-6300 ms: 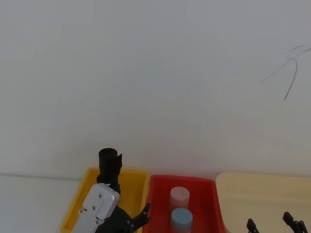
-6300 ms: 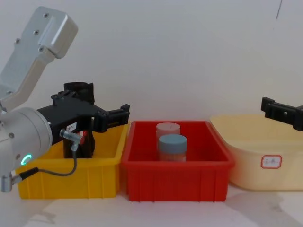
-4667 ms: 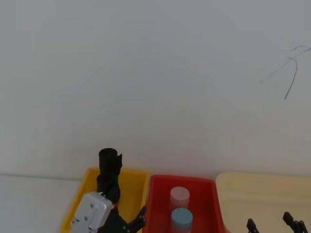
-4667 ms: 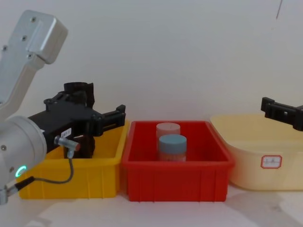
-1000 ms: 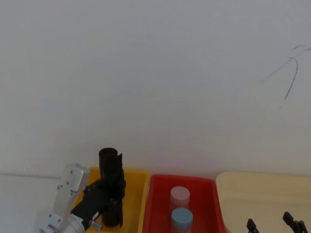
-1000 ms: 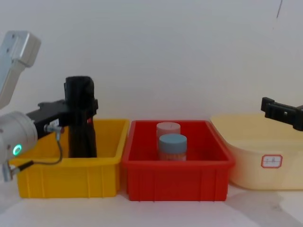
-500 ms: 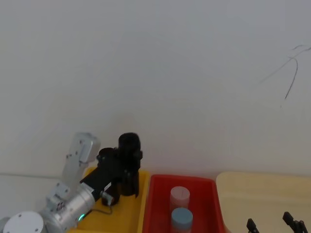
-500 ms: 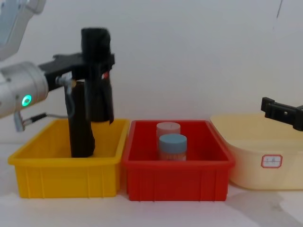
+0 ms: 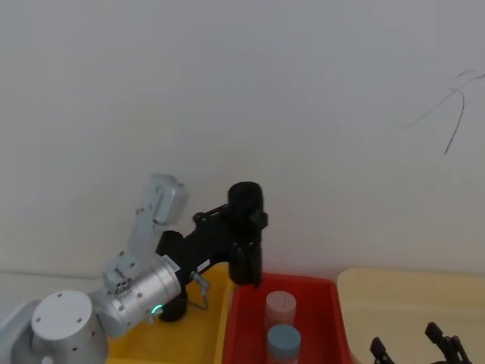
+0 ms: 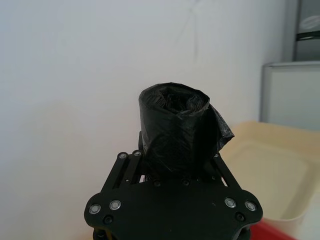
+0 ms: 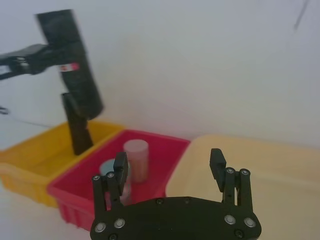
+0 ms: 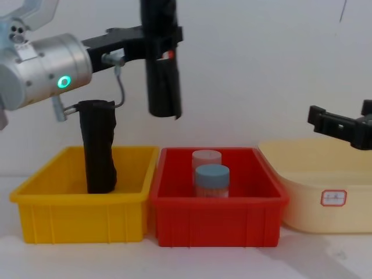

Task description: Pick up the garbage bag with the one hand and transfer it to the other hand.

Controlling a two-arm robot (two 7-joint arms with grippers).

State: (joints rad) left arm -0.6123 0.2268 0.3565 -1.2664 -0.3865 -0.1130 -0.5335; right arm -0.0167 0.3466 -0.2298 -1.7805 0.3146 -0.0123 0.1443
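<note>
The garbage bag [image 12: 161,70], a tall black crinkled roll with a small red-and-white label, hangs upright in the air above the edge between the yellow bin [image 12: 81,221] and the red bin [image 12: 218,212]. My left gripper [image 12: 164,42] is shut on its upper part, reaching in from the silver arm with the green light. In the left wrist view the garbage bag [image 10: 175,132] stands up between the jaws. My right gripper [image 12: 343,121] hovers open over the cream basin [image 12: 314,200], well apart from the bag. From the right wrist, the right gripper [image 11: 170,162] faces the wall, with the garbage bag [image 11: 72,65] off to the upper left.
A plain black roll [image 12: 100,148] stands in the yellow bin. The red bin holds a pink canister [image 12: 206,158] and a blue-lidded canister [image 12: 211,179]. A white wall stands close behind the bins.
My left gripper closed on the garbage bag, lifted it out of the yellow bin, and carried it up and to the right. The right gripper has shifted slightly left.
</note>
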